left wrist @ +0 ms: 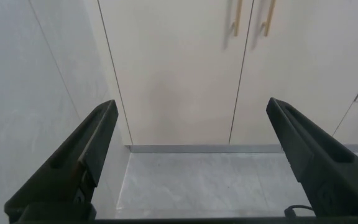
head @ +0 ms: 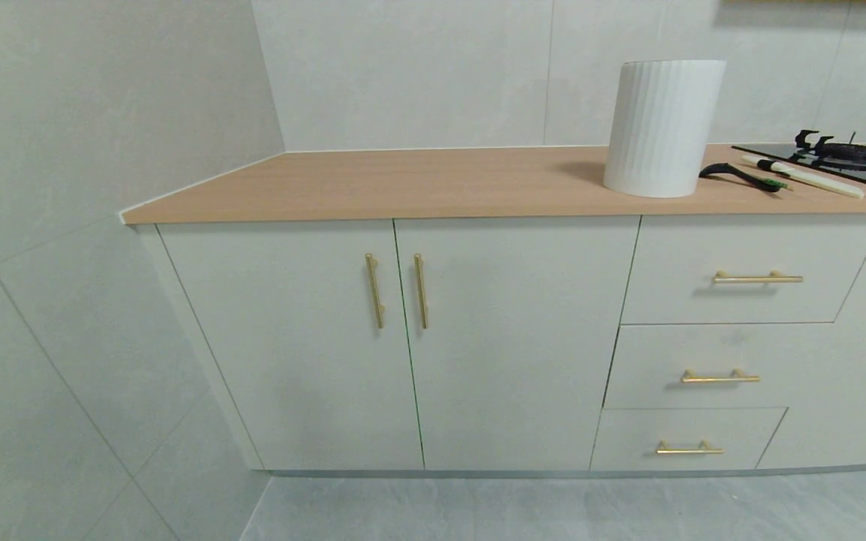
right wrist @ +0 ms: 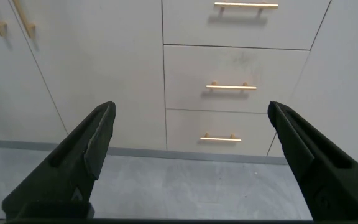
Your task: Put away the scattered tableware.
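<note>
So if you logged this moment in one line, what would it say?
held: nothing | left fingers: open, facing cupboard doors | right fingers: open, facing drawers | counter: white ribbed holder, black utensil, white utensil

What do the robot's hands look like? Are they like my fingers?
Not really. The left gripper and right gripper each have two long, black, wedge-shaped prongs that narrow toward blunt tips. No markings show. A thin black wire curls by the left one's base.
</note>
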Motion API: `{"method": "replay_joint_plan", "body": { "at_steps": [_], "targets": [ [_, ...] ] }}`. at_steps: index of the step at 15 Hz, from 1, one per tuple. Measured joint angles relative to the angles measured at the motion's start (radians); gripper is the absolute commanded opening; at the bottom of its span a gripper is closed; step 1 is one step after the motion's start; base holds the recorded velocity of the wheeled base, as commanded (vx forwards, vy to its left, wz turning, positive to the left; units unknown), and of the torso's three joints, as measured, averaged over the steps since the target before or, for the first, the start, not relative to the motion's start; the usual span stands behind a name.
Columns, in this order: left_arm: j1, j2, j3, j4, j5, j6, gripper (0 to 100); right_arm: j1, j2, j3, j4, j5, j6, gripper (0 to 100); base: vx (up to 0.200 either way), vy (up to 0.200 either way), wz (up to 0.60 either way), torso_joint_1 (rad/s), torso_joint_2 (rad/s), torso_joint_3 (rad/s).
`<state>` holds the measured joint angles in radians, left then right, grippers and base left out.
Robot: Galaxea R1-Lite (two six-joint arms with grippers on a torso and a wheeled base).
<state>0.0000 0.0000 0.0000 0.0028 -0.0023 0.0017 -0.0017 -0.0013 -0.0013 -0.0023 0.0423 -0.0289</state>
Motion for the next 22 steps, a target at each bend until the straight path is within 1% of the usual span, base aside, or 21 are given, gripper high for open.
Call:
{"method": "replay_joint_plan", "body": {
  "at_steps": [8, 22],
  "targets": [
    [0.000, 0.000, 0.000, 0.000, -0.001, 0.003, 100, 0.000, 0.000, 0.000, 0.001, -0.001, 0.004, 100, 0.000, 0.000, 0.00, 0.000, 0.00, 0.000],
    [0.000, 0.000, 0.000, 0.000, 0.000, 0.001, 100, 0.000, 0.000, 0.000, 0.001, -0.001, 0.006, 100, 0.000, -0.200, 0.00, 0.001, 0.00, 0.003]
  ]
}}
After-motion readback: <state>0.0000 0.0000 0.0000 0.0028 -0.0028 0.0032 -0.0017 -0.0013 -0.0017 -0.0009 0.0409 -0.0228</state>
